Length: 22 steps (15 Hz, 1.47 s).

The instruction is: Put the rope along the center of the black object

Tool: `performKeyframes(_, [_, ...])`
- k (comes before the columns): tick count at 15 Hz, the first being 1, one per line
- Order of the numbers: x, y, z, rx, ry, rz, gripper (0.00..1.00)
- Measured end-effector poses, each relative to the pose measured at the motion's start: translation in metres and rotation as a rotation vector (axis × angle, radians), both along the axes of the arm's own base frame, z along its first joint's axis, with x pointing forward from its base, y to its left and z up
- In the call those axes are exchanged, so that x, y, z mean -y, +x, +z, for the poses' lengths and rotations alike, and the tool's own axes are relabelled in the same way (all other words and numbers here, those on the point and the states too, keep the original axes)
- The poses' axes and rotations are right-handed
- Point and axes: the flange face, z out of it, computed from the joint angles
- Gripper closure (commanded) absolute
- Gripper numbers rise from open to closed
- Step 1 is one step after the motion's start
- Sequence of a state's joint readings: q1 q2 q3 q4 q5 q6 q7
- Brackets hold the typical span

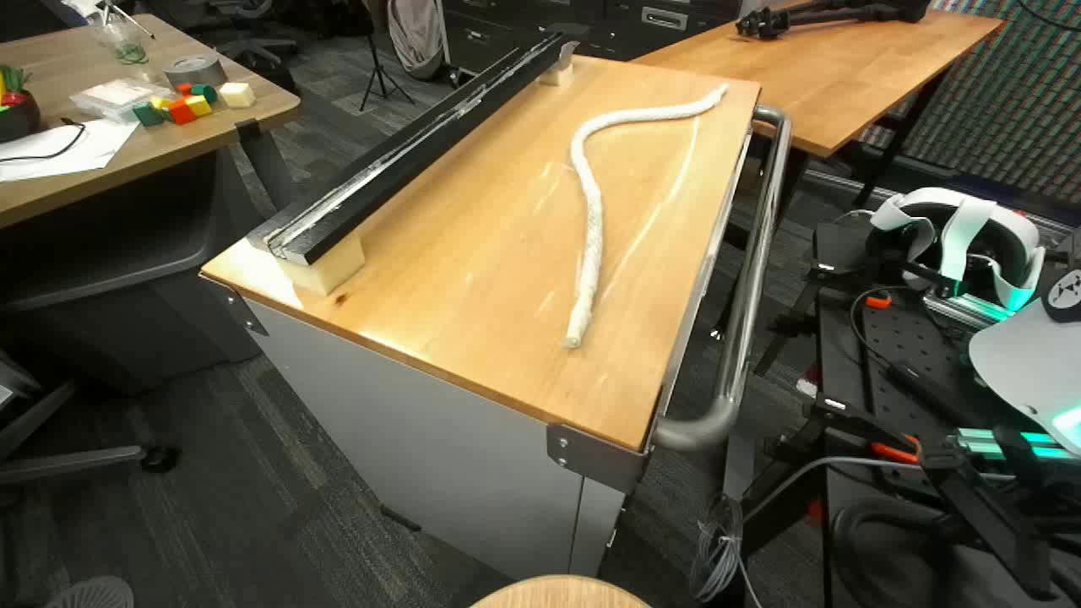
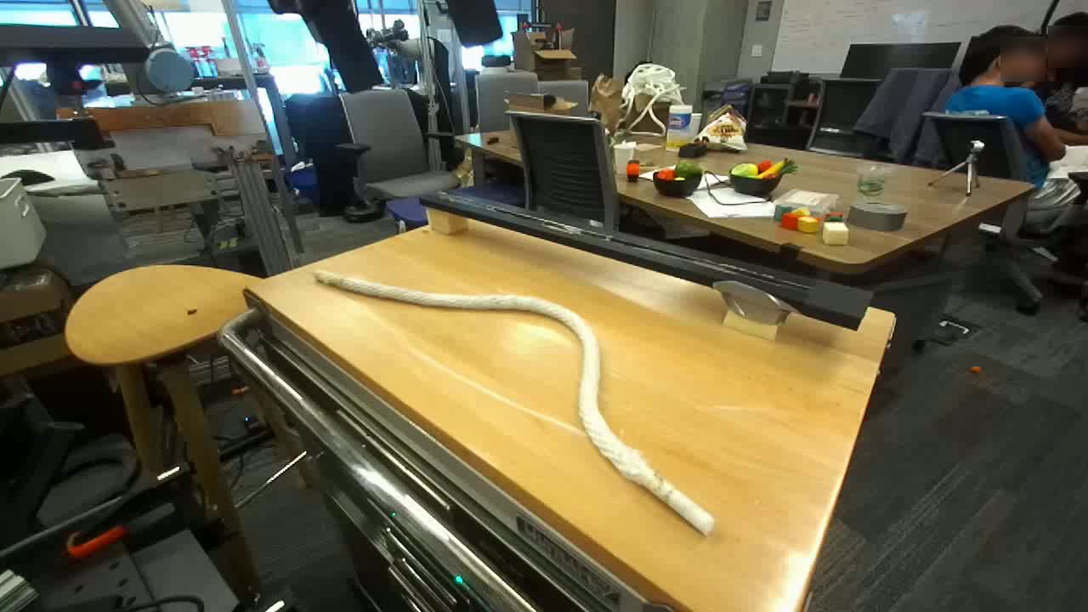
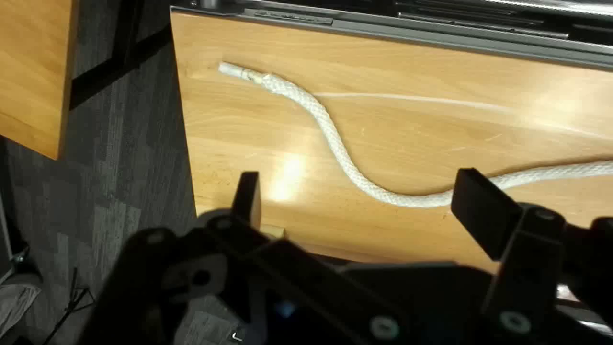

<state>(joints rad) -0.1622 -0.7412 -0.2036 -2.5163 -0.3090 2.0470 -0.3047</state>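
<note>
The white rope (image 1: 593, 221) lies in a loose S-curve on the wooden tabletop (image 1: 473, 253), as both exterior views show, also here (image 2: 588, 365). The black rail (image 1: 405, 160) runs along the opposite long edge, raised on pale blocks (image 1: 325, 268); it also shows in an exterior view (image 2: 620, 246). A light streak runs along the rail's top. In the wrist view my gripper (image 3: 359, 191) is open and empty above the tabletop. Its right finger overlaps the rope (image 3: 337, 143) in the picture, with no contact visible. The rail is mostly hidden there. The gripper is outside one exterior view and at the top edge of the other.
A shiny tubular handle (image 1: 754, 270) runs along the tabletop's long edge nearest the rope. A round stool (image 2: 161, 310) stands at one end. A second wooden table (image 1: 836, 67) and a desk with toy blocks (image 1: 181, 108) stand nearby. A curved metallic piece (image 2: 752, 302) sits at a rail support.
</note>
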Motion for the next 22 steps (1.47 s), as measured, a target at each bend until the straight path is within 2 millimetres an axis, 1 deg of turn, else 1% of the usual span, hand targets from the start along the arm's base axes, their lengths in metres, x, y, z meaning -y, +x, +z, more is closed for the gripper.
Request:
performKeyframes(4, [0.001,-0.001,0.012,0.026,-0.007,-0.002,0.0])
performKeyframes(7, [0.001,0.0,0.012,0.027,-0.008,-0.002,0.0])
performKeyframes(8, [0.001,0.0,0.011,0.026,-0.004,-0.013,0.0])
performKeyframes(11, [0.0,0.008,-0.001,0.039,0.059,-0.164,0.0])
performKeyframes(13, [-0.009,0.025,-0.008,0.052,0.115,-0.266,0.0])
performKeyframes(14, [-0.019,0.036,-0.01,0.058,0.147,-0.297,0.0])
performKeyframes(15, [-0.024,0.042,-0.013,0.047,0.146,-0.293,0.0])
performKeyframes(17, [-0.023,0.042,-0.019,0.034,0.146,-0.296,0.0])
performKeyframes(19, [-0.019,0.04,-0.019,0.034,0.15,-0.306,0.0])
performKeyframes(22, [-0.026,0.039,-0.031,-0.028,0.218,-0.409,0.0])
